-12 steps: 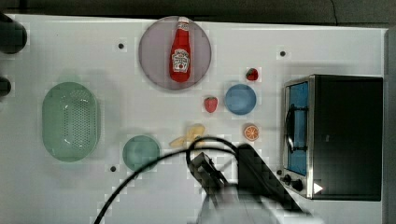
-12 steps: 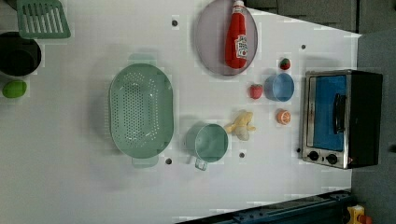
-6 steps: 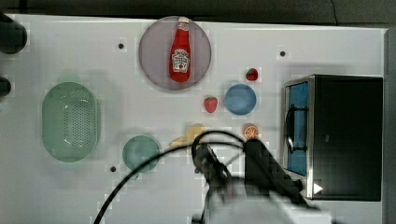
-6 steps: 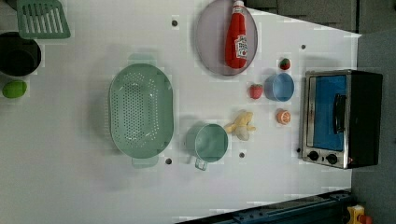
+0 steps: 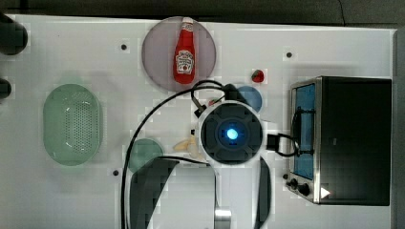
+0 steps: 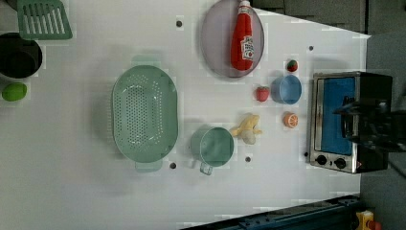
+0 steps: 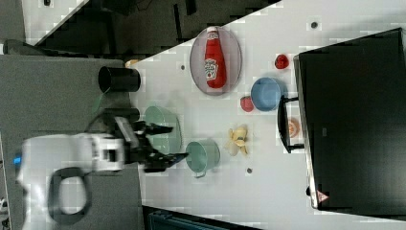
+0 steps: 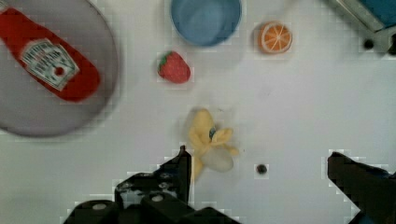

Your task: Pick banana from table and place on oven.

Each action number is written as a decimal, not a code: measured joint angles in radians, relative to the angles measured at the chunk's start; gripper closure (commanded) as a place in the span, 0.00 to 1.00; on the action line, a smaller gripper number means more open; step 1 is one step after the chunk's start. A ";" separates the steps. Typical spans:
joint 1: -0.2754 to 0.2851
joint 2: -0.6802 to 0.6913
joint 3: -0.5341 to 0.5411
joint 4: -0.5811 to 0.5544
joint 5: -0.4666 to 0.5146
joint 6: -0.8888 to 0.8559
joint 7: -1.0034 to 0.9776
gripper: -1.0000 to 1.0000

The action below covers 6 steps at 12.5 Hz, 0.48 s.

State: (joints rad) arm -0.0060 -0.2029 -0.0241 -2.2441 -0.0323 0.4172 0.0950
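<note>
Arm has swung up over mid-frame in the top view; gripper (image 8: 254, 172) spread wide, empty above the banana (image 8: 207, 140), so the reach has begun.

Four cameras, three off the arm and one on its wrist.

The top, left and right views all look steeply down from well back on the table (image 5: 62, 200), sharing the oven (image 6: 347, 122) and banana (image 7: 238, 140). The wrist view looks down from close, between the spread fingers (image 8: 180, 168), banana just beyond them.
</note>
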 measured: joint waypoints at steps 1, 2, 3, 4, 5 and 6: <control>0.005 0.025 0.001 -0.047 0.006 0.041 0.000 0.00; 0.007 0.054 0.008 -0.080 0.011 0.111 0.001 0.00; 0.009 0.094 0.014 -0.100 0.015 0.172 0.003 0.00; 0.011 0.141 0.012 -0.109 0.015 0.220 0.003 0.00; 0.010 0.183 0.012 -0.125 0.011 0.274 0.003 0.00; 0.006 0.221 0.018 -0.150 0.006 0.335 0.002 0.00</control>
State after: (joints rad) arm 0.0005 0.0177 -0.0059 -2.3945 -0.0268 0.7520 0.0974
